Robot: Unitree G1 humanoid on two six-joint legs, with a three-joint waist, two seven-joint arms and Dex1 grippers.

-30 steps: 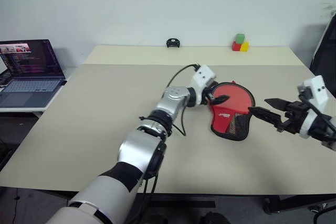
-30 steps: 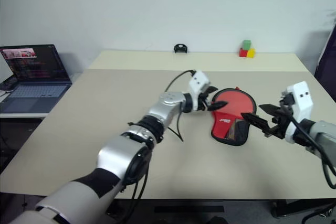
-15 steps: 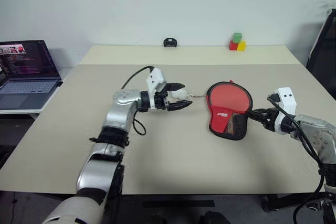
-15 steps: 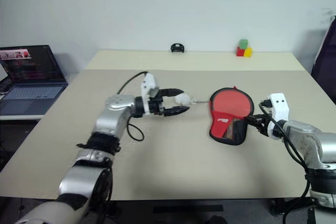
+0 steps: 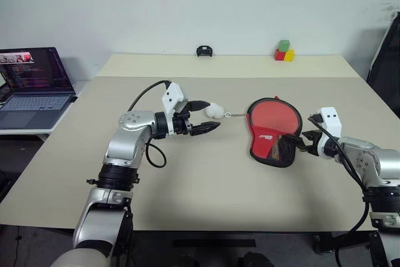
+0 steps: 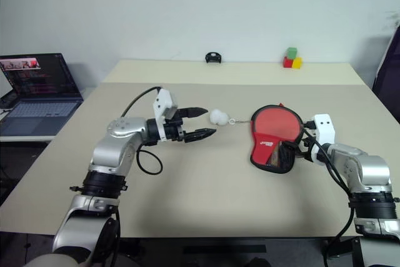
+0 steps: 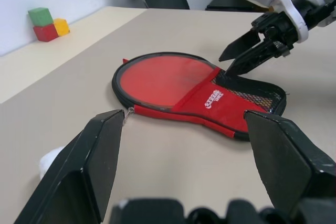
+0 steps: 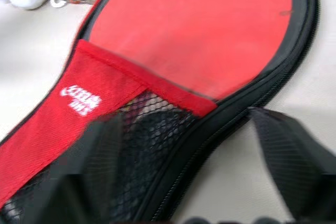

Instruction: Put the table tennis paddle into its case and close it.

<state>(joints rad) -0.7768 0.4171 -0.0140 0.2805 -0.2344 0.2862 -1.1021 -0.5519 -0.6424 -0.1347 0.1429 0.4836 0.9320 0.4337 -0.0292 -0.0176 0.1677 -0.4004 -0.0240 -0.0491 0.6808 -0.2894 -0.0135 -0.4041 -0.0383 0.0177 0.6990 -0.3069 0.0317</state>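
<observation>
The smooth beige table [image 5: 206, 173] bore the case [image 5: 273, 130], paddle-shaped fabric, red with black mesh, lying right of centre. At its mesh end sat the right gripper [image 5: 305, 142], fingers apart. The left gripper [image 5: 205, 115], fingers apart too, hovered beside a white fluffy ball [image 5: 214, 111].

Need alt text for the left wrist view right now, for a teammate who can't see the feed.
A red and black paddle case lies flat on the beige table, seen between the left gripper's two open black fingers. The right gripper has its open fingers at the case's mesh end. Red, green and yellow blocks sit by the far wall.
</observation>
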